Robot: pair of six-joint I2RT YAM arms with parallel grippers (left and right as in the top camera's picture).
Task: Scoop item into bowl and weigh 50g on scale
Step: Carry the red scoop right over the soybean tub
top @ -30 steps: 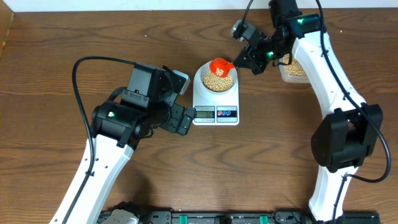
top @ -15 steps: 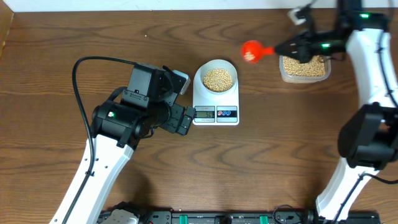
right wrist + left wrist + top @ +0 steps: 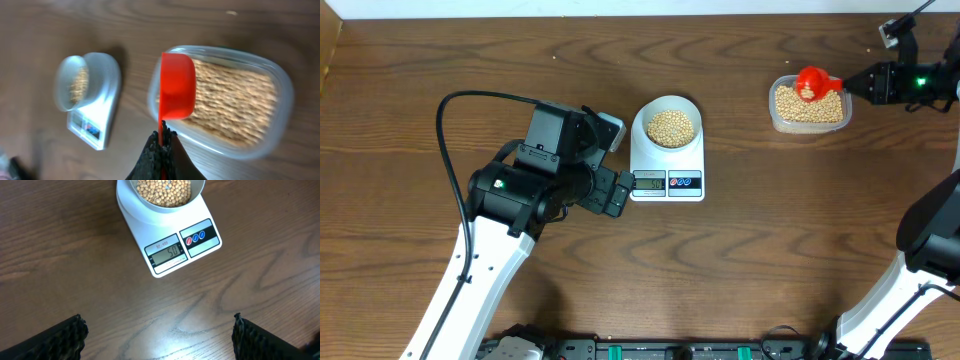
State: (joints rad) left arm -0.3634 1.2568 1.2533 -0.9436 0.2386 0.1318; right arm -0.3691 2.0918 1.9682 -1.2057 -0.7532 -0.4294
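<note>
Red scoop point(image 3: 810, 82) (handle pinched in the right tool point(image 3: 858, 84)) lies left-right, cup pointing left over the tub point(image 3: 773, 102); left tool point(image 3: 617, 192) wide.

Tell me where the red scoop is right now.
In the overhead view the red scoop is at the upper right, over the clear tub of beans, held by the right end effector, well right of the scale.
</note>
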